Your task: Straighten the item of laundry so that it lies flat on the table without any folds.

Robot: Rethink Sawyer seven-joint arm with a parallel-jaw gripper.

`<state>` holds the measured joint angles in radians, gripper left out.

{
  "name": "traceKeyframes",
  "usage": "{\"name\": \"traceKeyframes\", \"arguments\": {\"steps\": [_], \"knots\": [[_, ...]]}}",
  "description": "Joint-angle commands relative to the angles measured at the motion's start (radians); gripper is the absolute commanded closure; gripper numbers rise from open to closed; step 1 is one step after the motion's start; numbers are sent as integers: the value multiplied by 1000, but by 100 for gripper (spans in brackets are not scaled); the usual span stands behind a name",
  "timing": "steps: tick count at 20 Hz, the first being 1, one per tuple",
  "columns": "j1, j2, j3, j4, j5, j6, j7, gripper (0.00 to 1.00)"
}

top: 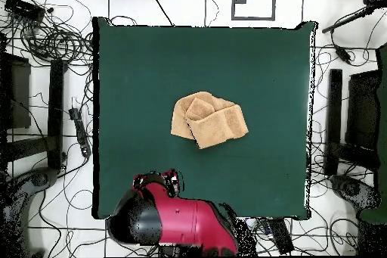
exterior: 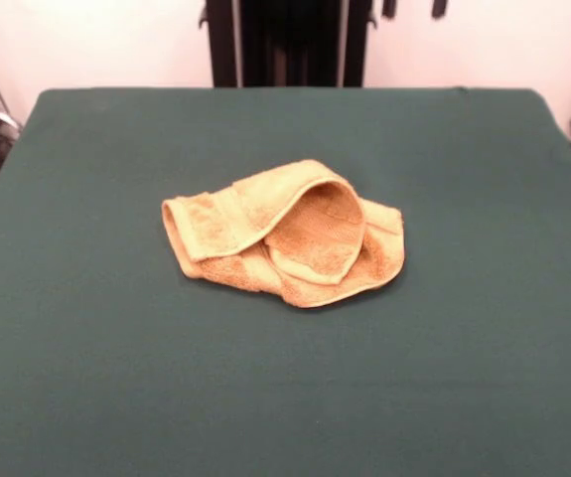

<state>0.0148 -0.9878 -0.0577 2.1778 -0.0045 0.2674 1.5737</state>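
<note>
The golden-orange towel [exterior: 285, 237] is found bunched up around the middle of the green table [exterior: 86, 378], folded over itself with one edge arched into a pocket. The red arm [top: 178, 221] is moving at the table's edge, well away from it. The gripper is open and empty.

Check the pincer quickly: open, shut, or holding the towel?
Pincer: only two dark tips show at the top edge of the front view; it is open. It holds nothing; the towel lies untouched.
</note>
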Motion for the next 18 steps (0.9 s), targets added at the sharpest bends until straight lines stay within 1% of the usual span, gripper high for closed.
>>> {"name": "traceKeyframes", "arguments": {"steps": [1, 6, 10, 16, 18], "knots": [[2, 262, 27, 33, -3, -177, 229, 0], [-2, 321, 28, 9, 8, -197, 207, 0], [-13, 383, 35, -4, 6, -249, 207, 0], [-8, 511, 33, -69, -2, -308, 192, 0], [-4, 532, 32, -91, 3, -306, 185, 0]]}}
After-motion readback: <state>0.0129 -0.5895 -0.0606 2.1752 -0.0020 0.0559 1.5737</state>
